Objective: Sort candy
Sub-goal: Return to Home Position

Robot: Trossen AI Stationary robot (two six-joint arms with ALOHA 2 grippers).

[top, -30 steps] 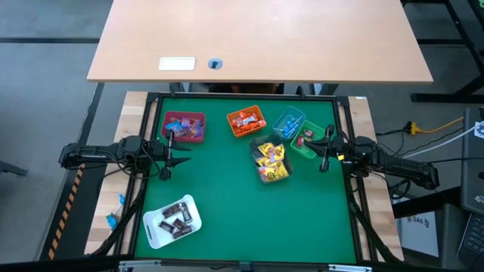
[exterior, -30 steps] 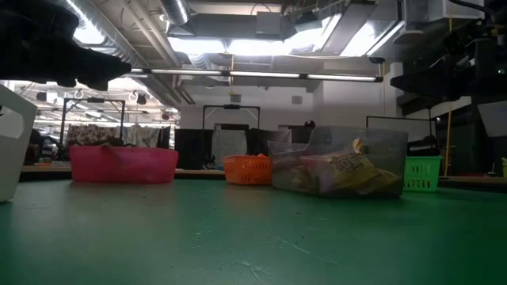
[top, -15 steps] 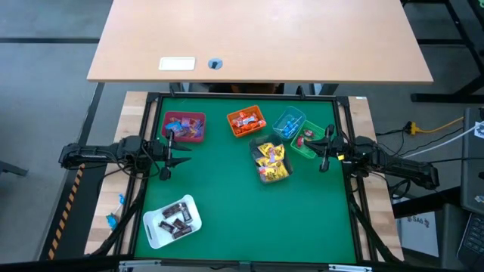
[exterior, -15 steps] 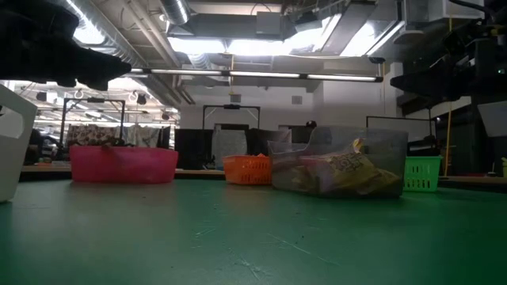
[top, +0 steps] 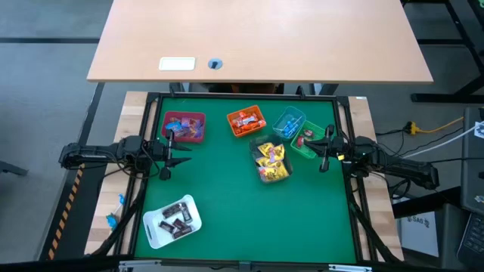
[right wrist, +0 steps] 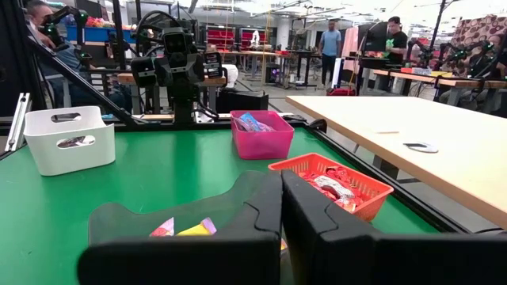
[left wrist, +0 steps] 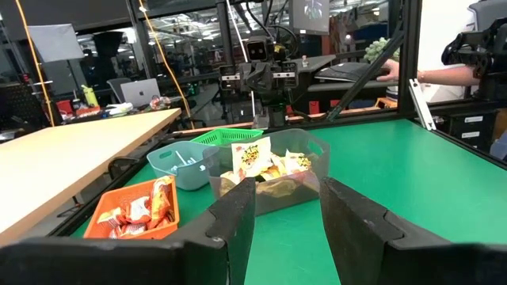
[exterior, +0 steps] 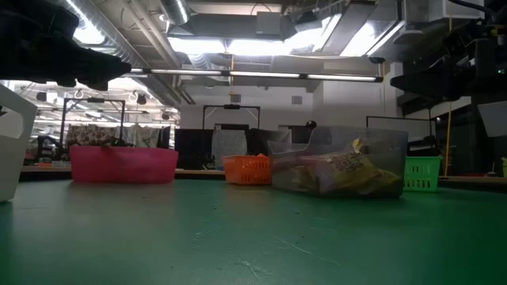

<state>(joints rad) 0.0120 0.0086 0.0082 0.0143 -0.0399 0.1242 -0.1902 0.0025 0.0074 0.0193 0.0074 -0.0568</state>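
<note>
The candy lies sorted in bins on the green mat. Yellow packets fill a clear bin (top: 271, 160) (left wrist: 261, 162), and dark brown ones lie in a white tray (top: 173, 221) (right wrist: 67, 138). Others sit in the pink bin (top: 184, 126), orange bin (top: 246, 121), blue bin (top: 289, 123) and green bin (top: 308, 141). My left gripper (top: 175, 155) (left wrist: 289, 190) hovers open at the mat's left edge, below the pink bin. My right gripper (top: 324, 151) (right wrist: 281, 198) hovers shut at the right edge, beside the green bin.
A tan table (top: 261, 38) with a white card stands beyond the mat's far edge. A black frame (top: 344, 113) rims the mat. Bare green mat (top: 257, 219) spreads across the near half. People stand in the room behind, seen in the right wrist view.
</note>
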